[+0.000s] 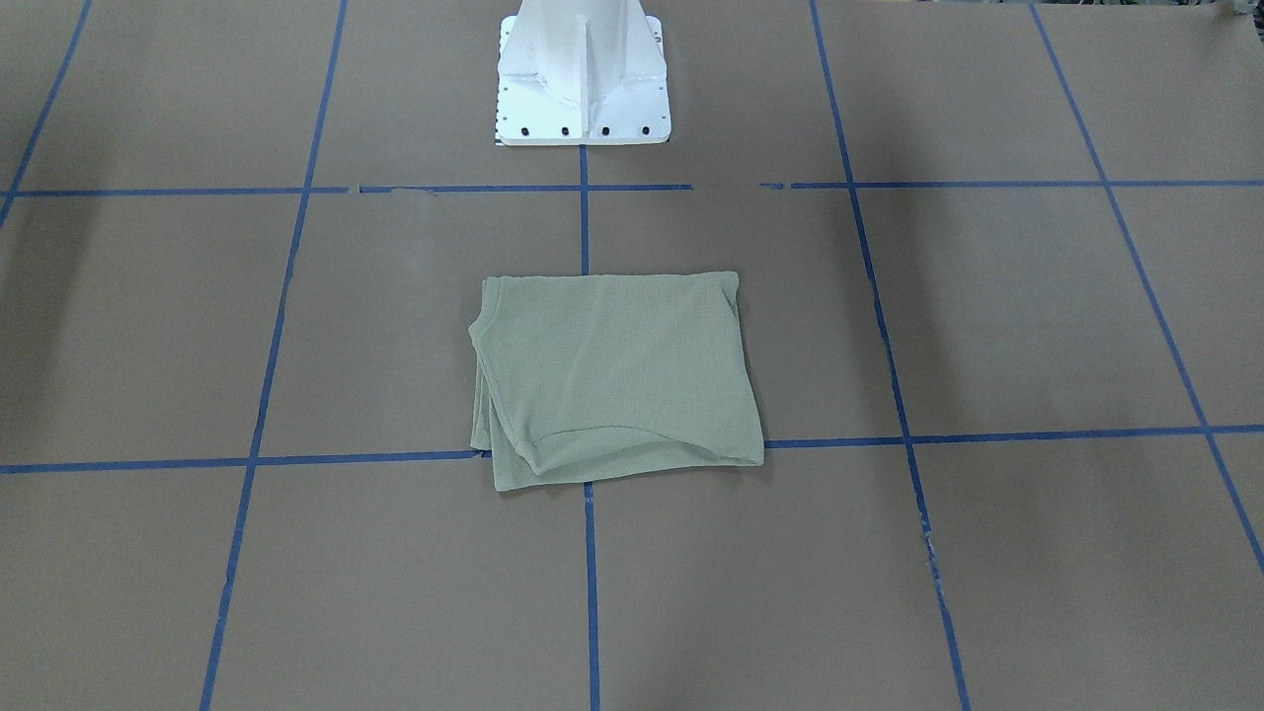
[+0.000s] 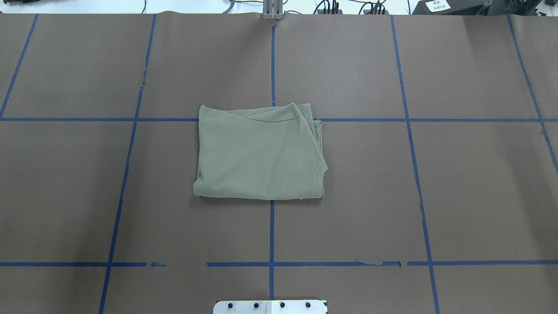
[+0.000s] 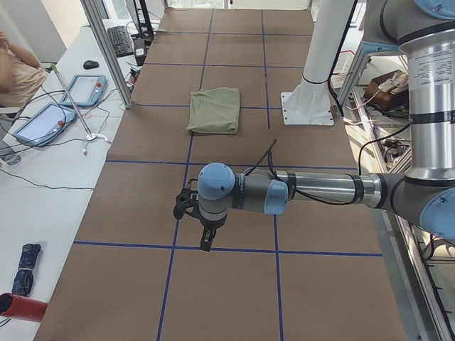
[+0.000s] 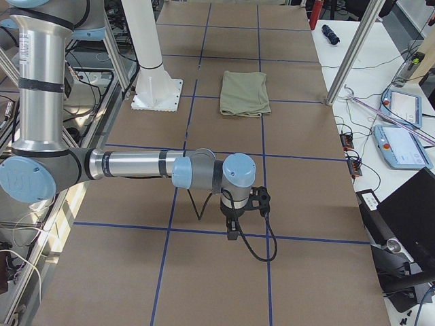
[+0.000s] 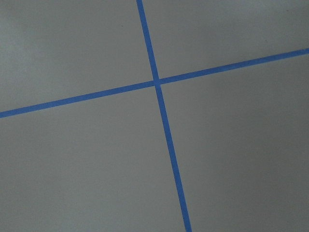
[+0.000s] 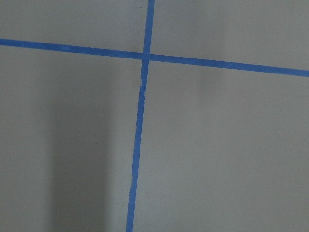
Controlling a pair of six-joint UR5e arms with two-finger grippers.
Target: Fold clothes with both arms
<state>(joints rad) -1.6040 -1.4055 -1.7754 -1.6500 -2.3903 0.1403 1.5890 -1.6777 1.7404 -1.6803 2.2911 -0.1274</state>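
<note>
Nearest the camera at the table's left end, the left arm (image 3: 313,188) reaches out level over the brown table (image 3: 128,284), and the left gripper (image 3: 205,240) hangs pointing down above a crossing of blue tape (image 5: 156,82). How far its jaws are parted cannot be told. It has no hold of the shirt, which lies well apart from it. At the other end the right arm (image 4: 136,164) stands the same way, with the right gripper (image 4: 232,231) pointing down over another tape crossing. The width of its jaws cannot be told either, and it too is well apart from the shirt. Farther in, at mid-table, the shirt (image 2: 257,152) lies flat, folded into a rough rectangle. It covers part of the centre tape line and its far edge lies along a cross line. Its layered edges show on the robot's right. It lies in front of the white pedestal (image 1: 583,69), apart from it. Beyond the table's far edge, a bench carries two tablets (image 3: 84,91), and a person (image 3: 18,71) sits beside it.
</note>
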